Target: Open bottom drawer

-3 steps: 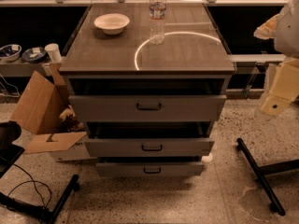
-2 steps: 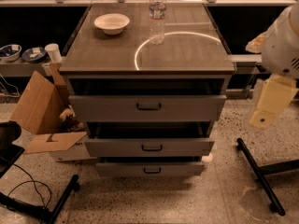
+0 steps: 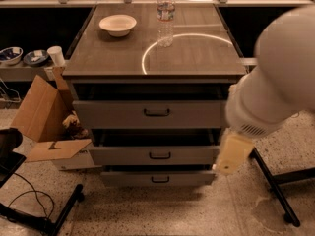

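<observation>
End effector (image 3: 232, 154) has swung in from the far right and dropped lower. Whether it is wide or narrow, cannot tell. Bottom drawer (image 3: 157, 177) sits just left of it and slightly below — handle (image 3: 160, 179) untouched, drawer front unmoved — so this looks like approach only, pull not started.

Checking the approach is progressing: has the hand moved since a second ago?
Yes. The hand has swung left and down from well right of the cabinet; it now overlaps that cabinet's right edge, near the right end of the bottom drawer.
</observation>
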Robot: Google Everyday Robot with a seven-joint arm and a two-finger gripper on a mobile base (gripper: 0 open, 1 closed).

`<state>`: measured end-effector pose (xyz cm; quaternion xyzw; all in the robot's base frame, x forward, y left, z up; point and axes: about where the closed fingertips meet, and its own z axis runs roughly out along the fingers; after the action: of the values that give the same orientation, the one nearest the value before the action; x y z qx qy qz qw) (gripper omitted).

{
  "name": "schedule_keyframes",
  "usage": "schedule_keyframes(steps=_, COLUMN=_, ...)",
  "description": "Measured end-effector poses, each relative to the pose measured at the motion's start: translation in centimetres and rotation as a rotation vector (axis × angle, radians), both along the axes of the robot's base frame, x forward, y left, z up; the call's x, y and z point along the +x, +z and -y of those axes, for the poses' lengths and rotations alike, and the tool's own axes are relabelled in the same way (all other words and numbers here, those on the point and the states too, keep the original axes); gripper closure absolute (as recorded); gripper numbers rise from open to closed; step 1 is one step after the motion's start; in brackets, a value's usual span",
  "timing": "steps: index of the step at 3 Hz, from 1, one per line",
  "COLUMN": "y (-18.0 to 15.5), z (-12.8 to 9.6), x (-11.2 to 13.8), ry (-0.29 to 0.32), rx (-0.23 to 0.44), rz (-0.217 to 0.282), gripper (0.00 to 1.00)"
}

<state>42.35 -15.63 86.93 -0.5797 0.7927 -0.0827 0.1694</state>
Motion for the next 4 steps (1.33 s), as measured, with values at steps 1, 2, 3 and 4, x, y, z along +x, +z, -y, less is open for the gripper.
schedule_keyframes(steps=1, y=-6.6, z=-1.9, x=0.3, ry=-0.016, rx=-0.053, rz=0.016, gripper=0.00)
schedule_keyframes(steps=2, y=-17.3, z=-2.5, x=-1.2, ry=-0.013, rx=-0.111, rz=-0.092, gripper=0.00)
schedule_keyframes(steps=3, y=-28.3, z=-1.7, x=-4.9, ry=-0.053, rx=-0.120, rz=-0.265, gripper=0.00)
schedule_keyframes(steps=4, y=-28.0, z=-1.7, x=-4.8, ry=-0.050, rx=-0.122, rz=-0.258, gripper=0.00)
